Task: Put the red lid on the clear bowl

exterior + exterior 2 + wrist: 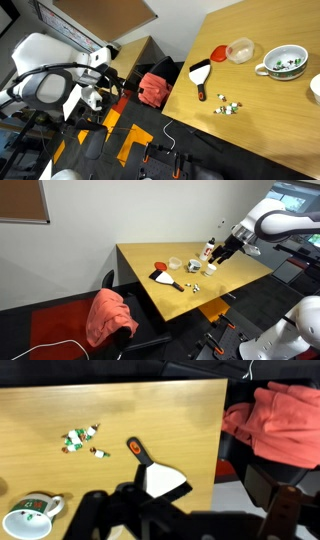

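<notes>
The red lid (219,52) lies flat on the wooden table (270,125), touching or just beside the clear bowl (240,49). Both also show in an exterior view, the lid (161,266) and the bowl (176,265). My gripper (106,82) hangs off the table's edge, well away from them; it also shows in an exterior view (222,254). In the wrist view the gripper (190,522) looks open and empty, and its dark body hides the lid and the clear bowl.
A black-and-white spatula (155,475) lies near the table edge. Small green and white pieces (80,440) are scattered beyond it. A white patterned bowl (28,517) stands nearby. A chair with a red cloth (275,420) stands beside the table.
</notes>
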